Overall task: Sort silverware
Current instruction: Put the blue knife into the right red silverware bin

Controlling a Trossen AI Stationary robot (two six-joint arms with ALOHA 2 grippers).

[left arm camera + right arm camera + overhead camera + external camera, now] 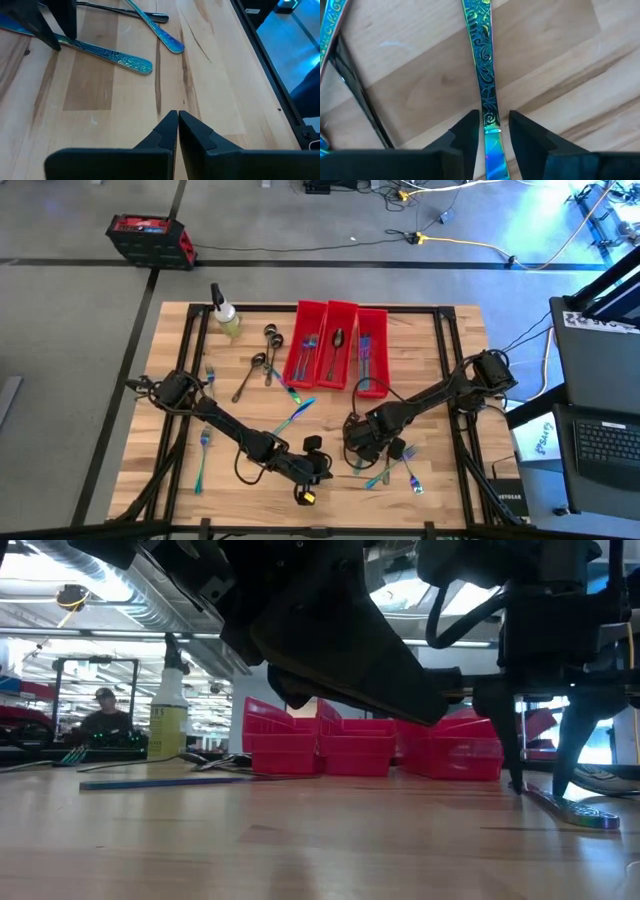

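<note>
Right end effector (491,131) down on the table (450,480) at about 5 o'clock from centre, fingers (465,132) narrowly parted either side of an iridescent utensil handle (484,85), not clamped on it. Left end effector (177,131) fully closed, empty, near 6 o'clock. Remaining silverware (295,415) scattered mid-table; some pieces already in the red bins (340,308) at 12 o'clock, spray bottle (224,313) at 11.

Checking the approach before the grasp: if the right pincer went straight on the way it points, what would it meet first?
The right pincer straddles an iridescent utensil handle lying on the table. Its tips look nearly down, so probably that handle and the wood beneath.
</note>
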